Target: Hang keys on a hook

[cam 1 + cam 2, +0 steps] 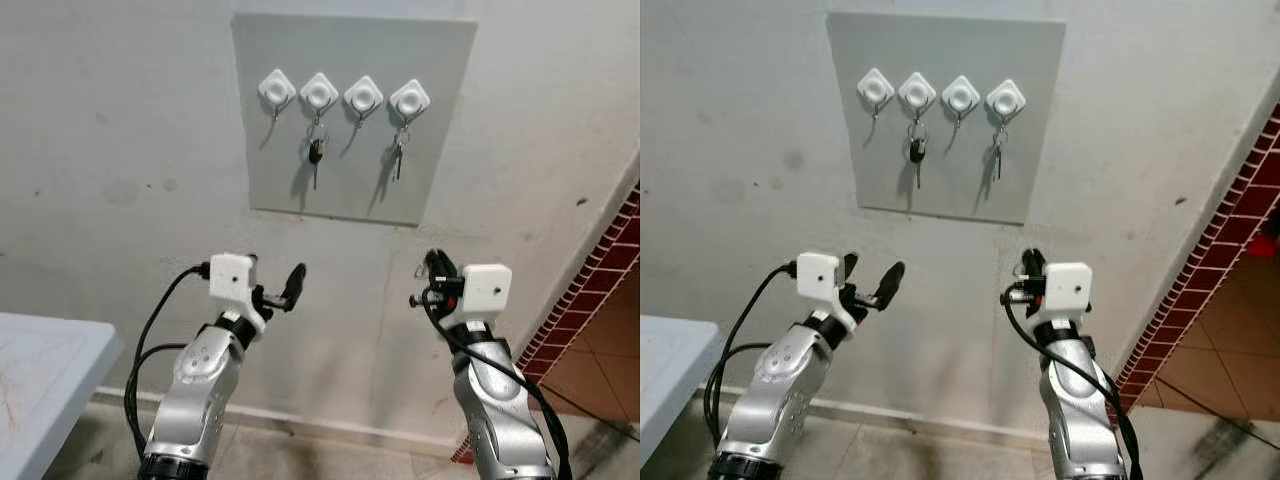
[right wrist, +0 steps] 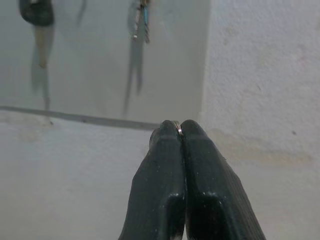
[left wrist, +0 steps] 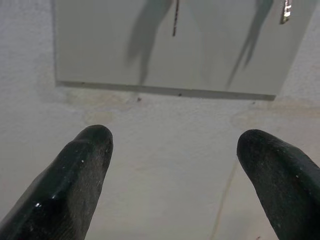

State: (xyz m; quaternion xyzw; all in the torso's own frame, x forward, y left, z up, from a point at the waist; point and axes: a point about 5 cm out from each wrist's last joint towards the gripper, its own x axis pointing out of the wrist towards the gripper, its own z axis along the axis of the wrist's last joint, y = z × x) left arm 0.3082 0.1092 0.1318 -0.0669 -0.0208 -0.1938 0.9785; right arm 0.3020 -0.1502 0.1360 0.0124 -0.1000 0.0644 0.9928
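A: Start at nine o'clock. What is there?

B: The corner of a pale worktop [image 1: 40,370], low at about eight o'clock. Next to it the left tool [image 1: 283,290] is raised toward the wall [image 1: 120,150], its two black fingers [image 3: 80,170] spread wide apart with nothing between them.

A: And straight up, at twelve?

B: A grey board [image 1: 345,120] is fixed to the wall, carrying four white hooks [image 1: 277,88] in a row. The first hook at the left is bare. The second holds a dark-headed key [image 1: 315,155] hanging straight down. The third hook [image 1: 363,96] is bare. The fourth holds a set of keys [image 1: 398,158] on a ring.

A: Then the right side?

B: The right tool [image 1: 437,270] is held up at about four o'clock from the board, below its lower right corner and apart from it. Its fingers [image 2: 170,170] are pressed together, and in the right wrist view a thin metal key ring [image 2: 177,126] is pinched at their tips. I cannot make out any keys hanging from that ring.

A: Farther right?

B: At three to four o'clock, a red brick edge [image 1: 590,290] runs diagonally beside a tiled floor [image 1: 600,370].
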